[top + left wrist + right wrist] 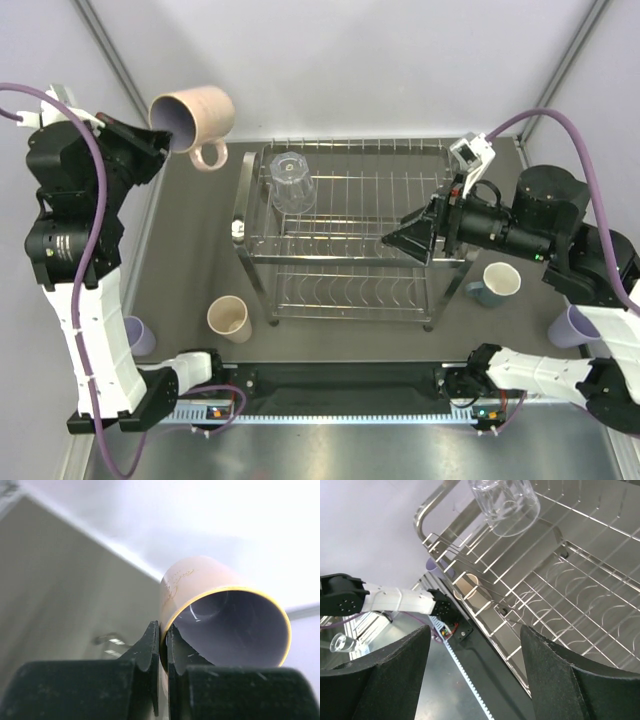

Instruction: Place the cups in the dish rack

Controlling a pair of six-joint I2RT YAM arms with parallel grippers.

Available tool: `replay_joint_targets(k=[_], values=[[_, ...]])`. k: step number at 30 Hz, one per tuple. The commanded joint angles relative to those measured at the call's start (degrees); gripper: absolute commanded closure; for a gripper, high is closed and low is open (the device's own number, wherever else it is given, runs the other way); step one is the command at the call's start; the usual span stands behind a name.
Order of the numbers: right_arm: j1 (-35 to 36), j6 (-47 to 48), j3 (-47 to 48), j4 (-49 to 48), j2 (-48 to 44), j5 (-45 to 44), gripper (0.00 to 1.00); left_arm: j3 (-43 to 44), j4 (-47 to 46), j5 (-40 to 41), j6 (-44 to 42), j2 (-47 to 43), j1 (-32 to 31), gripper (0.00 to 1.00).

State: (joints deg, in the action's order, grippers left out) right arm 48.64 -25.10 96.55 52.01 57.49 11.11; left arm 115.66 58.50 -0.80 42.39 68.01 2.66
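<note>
Pink mug [195,118] is pinched by the left gripper [160,140], whose jaws are closed on the rim wall, one finger inside the mouth and one outside, as the left wrist view shows. That hold leaves the handle free and hanging below, and carries the pink mug high with its mouth turned back toward the wrist, well clear of the table [190,250] beyond the far left corner of the dish rack [243,195]. A rim pinch like this probably suits tipping the mug mouth-down onto the wires, though the grip is thin and could slip if swung fast. The right gripper [392,240] stands open and empty over the right end of the upper tier, pointing left along it. A clear glass [290,182] sits inverted at the tier's far left corner, so the open room lies across the middle and right of that tier; the rounded side tube is the edge the mug must pass. On the table, a beige tumbler [229,318] waits near the rack's front left leg, a teal mug [497,281] just right of the rack, one lavender tumbler [138,335] beside the left arm and another lavender tumbler [572,325] by the right arm.
</note>
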Motion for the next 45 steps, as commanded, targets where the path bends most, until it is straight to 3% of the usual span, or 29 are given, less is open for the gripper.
replay_joint_targets(k=[1, 8, 12, 17, 21, 34, 45], values=[[0.75, 0.32, 3.11, -5.95, 1.56, 3.47, 0.27, 3.61, -16.91, -10.87, 8.65, -0.86, 0.07, 1.0], [0.75, -3.97, 3.47, -17.53, 5.87, 12.69, 0.18, 0.99, -36.12, -21.59, 19.81, -1.65, 0.07, 1.0], [0.75, -8.81, 1.45, -26.94, 8.07, 15.43, 0.09, -13.04, -52.55, -25.91, 35.17, -6.21, 0.16, 1.0], [0.93, -12.95, 0.66, -37.49, 11.58, 16.4, 0.08, -18.09, -57.44, -29.68, 41.79, -7.71, 0.07, 1.0], [1.02, -14.88, 2.93, -40.32, 15.97, 15.08, 0.08, -21.96, -64.29, -32.59, 51.18, -8.68, 0.07, 1.0], [3.74, -22.61, 2.85, -53.67, 19.76, 13.76, 0.13, -28.64, -64.13, -38.4, 54.64, -15.09, -0.02, 1.0], [9.8, -22.98, 7.24, -55.87, 22.04, 9.8, 0.21, -30.49, -62.98, -40.24, 53.94, -16.24, -0.02, 1.0]])
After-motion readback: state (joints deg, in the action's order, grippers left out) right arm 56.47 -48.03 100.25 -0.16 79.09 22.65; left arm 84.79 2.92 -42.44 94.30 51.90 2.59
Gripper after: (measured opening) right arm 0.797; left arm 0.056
